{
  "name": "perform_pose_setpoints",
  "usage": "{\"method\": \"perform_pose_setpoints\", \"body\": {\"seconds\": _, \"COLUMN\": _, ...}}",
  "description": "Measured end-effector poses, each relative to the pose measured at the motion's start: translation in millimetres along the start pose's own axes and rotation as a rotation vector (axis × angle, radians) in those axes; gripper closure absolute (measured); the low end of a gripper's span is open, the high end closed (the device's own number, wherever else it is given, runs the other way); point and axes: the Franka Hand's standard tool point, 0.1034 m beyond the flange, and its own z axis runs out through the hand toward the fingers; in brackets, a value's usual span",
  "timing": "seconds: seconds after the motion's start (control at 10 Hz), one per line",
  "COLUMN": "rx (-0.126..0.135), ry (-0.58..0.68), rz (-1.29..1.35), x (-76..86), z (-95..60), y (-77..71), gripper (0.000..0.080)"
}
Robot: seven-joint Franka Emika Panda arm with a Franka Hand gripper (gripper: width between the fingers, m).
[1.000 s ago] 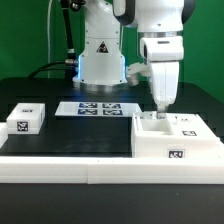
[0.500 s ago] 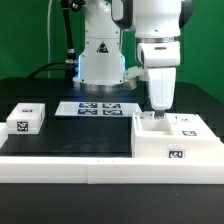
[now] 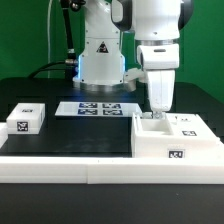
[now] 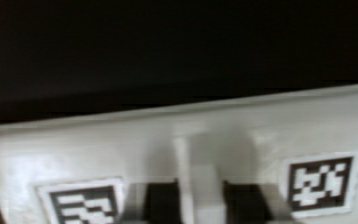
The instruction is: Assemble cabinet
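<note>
Large white plastic cabinet box (image 3: 172, 142), bench's front corner on exterior view's right: plain white, black-and-white square tags on front and top.
Small white cube block (image 3: 24, 121), bench edge on exterior view's left: black-and-white tag on top.
Flat white marker board (image 3: 95, 108), toward back edge: two rows of black-and-white tags.
Bench top (image 3: 80, 138): matte black.
White rail (image 3: 60, 168) along front edge.
Backdrop (image 3: 20, 40): green.

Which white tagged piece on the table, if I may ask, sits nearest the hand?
The cabinet, the large box at the exterior view's right, directly under the hand; the small block and marker board lie farther left.
</note>
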Motion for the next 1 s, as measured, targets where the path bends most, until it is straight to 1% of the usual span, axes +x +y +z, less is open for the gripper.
{"method": "perform_pose_setpoints", "body": {"seconds": 0.6, "rx": 0.000, "ry": -0.002, "rz": 0.004, "x": -0.2, "z": -1.3, "y": 0.5, "gripper": 0.0732}}
{"method": "perform_pose_setpoints", "body": {"seconds": 0.7, "rx": 0.004, "ry": -0.017, "rz": 0.028, "x": -2.3, "z": -10.5, "y": 1.8, "gripper": 0.0732}}
{"method": "perform_pose_setpoints", "body": {"seconds": 0.9, "rx": -0.003, "ry": -0.044, "rz": 0.029, "x": -6.0, "z": -31.6, "y": 4.6, "gripper": 0.0731}}
{"method": "perform_pose_setpoints", "body": {"seconds": 1.0, "rx": 0.001, "ry": -0.059, "rz": 0.029, "x": -8.7, "z": -40.1, "y": 5.1, "gripper": 0.0731}}
